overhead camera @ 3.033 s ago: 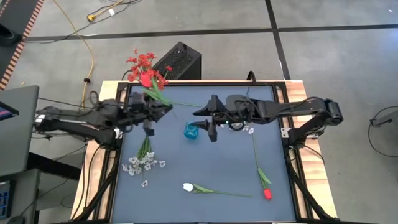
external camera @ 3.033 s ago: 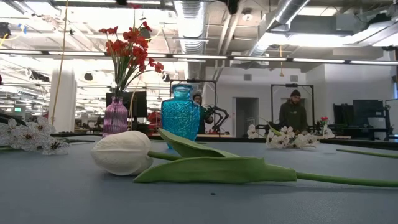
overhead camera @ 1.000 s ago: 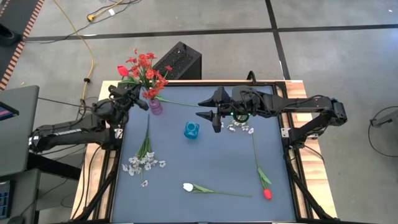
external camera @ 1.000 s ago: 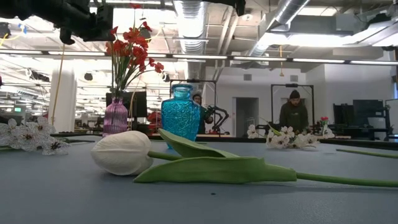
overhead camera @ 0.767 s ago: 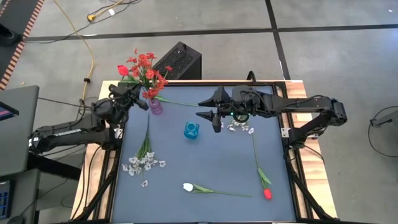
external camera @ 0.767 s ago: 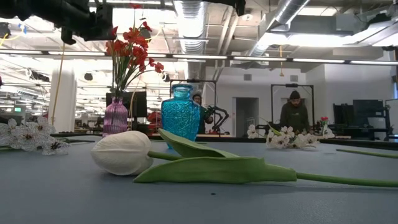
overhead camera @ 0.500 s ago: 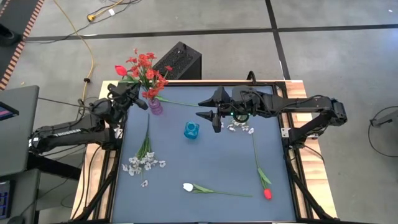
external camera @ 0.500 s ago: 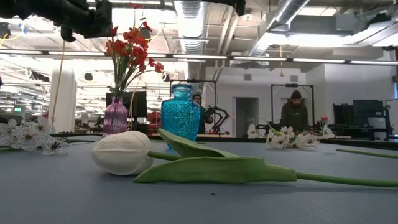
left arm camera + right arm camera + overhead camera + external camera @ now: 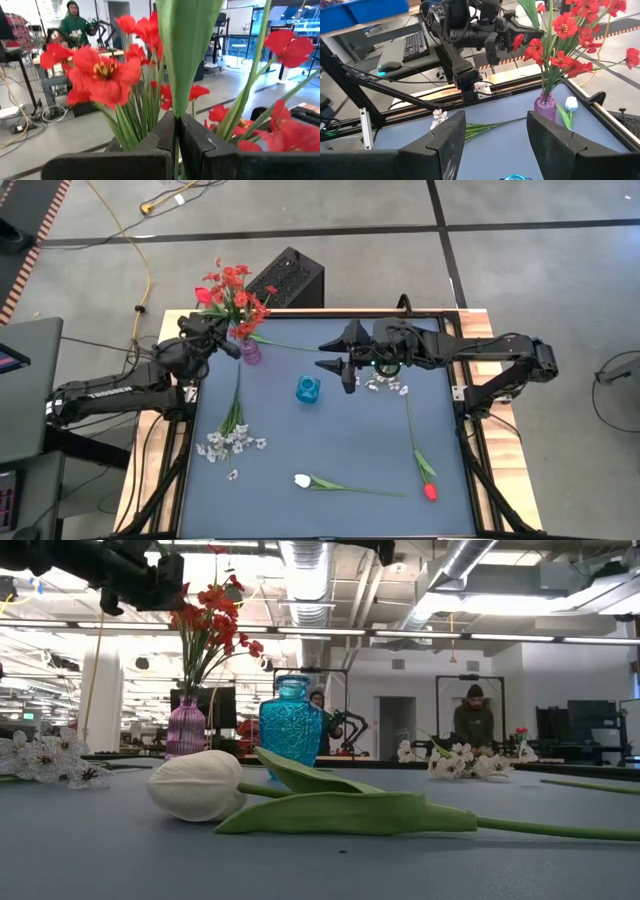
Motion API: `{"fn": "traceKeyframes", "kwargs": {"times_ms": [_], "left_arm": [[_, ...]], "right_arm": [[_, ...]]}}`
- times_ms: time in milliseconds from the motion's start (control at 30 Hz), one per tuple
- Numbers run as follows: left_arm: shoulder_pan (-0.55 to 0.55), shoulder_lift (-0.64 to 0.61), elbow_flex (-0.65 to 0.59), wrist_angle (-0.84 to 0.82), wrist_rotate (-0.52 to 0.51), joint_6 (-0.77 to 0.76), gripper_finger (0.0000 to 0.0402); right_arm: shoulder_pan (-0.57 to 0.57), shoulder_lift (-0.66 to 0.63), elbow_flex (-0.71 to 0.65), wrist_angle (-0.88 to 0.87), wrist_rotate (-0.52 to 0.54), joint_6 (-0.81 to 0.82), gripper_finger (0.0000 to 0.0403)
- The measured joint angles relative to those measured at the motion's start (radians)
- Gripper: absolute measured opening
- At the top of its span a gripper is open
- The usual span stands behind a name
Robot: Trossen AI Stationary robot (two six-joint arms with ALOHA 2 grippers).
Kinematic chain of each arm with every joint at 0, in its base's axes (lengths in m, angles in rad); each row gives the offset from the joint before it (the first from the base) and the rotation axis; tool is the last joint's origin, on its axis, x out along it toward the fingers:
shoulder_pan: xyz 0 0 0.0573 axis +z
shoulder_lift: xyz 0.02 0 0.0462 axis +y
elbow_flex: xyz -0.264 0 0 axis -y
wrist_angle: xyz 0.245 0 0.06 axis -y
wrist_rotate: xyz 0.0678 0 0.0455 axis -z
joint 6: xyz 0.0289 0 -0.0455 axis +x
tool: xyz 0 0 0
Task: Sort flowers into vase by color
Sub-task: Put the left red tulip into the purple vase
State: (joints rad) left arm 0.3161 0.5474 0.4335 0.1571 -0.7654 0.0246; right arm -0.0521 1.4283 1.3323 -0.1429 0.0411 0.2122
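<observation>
Red tulip [image 9: 203,296] stem in shut left gripper [image 9: 216,340], above vase [image 9: 250,351].

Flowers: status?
Left gripper shut on red tulip stem above purple vase. Right gripper open, idle near blue vase. Nothing blocking.

Two dark jointed arms [image 9: 110,388], black cables — matte blk tool fingers [image 9: 447,137]

The left gripper [image 9: 176,131] hides the held stem's [image 9: 186,55] lower end.
</observation>
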Motion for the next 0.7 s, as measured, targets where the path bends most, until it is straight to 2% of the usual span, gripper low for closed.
{"fn": "traceKeyframes", "kwargs": {"times_ms": [300, 467, 700], "left_arm": [[0.000, 0.027, 0.001, -0.100, 0.000, -0.073, 0.0000], [0.000, 0.082, 0.001, -0.183, 0.001, -0.148, 0.0000], [0.000, 0.163, 0.001, -0.195, 0.000, -0.177, 0.0000]], "right_arm": [[0.005, 0.000, 0.000, 0.000, -0.018, 0.005, 0.0238], [0.006, 0.000, 0.000, 0.000, -0.019, 0.005, 0.0238], [0.011, 0.000, 0.000, 0.000, -0.019, 0.007, 0.0238]]}}
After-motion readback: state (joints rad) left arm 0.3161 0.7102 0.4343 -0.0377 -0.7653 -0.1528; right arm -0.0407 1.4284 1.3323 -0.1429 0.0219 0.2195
